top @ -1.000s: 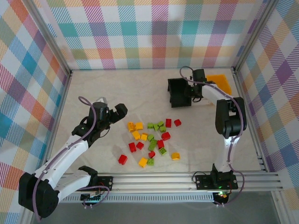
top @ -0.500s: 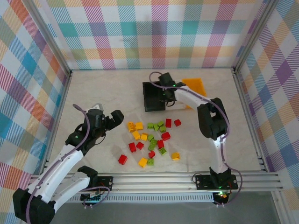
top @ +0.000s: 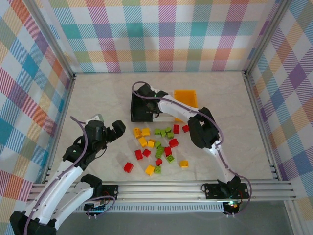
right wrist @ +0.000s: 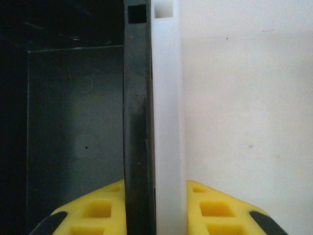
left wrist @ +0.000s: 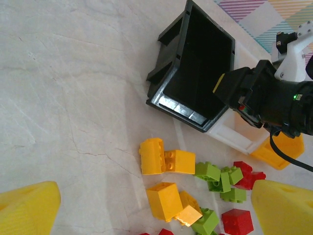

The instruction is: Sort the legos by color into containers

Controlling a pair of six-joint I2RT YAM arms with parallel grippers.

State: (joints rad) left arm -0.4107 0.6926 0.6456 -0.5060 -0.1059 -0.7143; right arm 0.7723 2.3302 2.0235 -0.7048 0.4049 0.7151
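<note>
Squarely, right fingers (right wrist: 215, 213) clamp smooth black bin (right wrist: 73, 122) and white bin (right wrist: 166, 122) — flush.

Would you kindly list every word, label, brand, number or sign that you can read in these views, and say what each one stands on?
No readable text in any view.
legos: studs too small to show any marking.
black bin, white bin, orange bin: plain walls, no labels.
green light: a glow, no characters.
</note>
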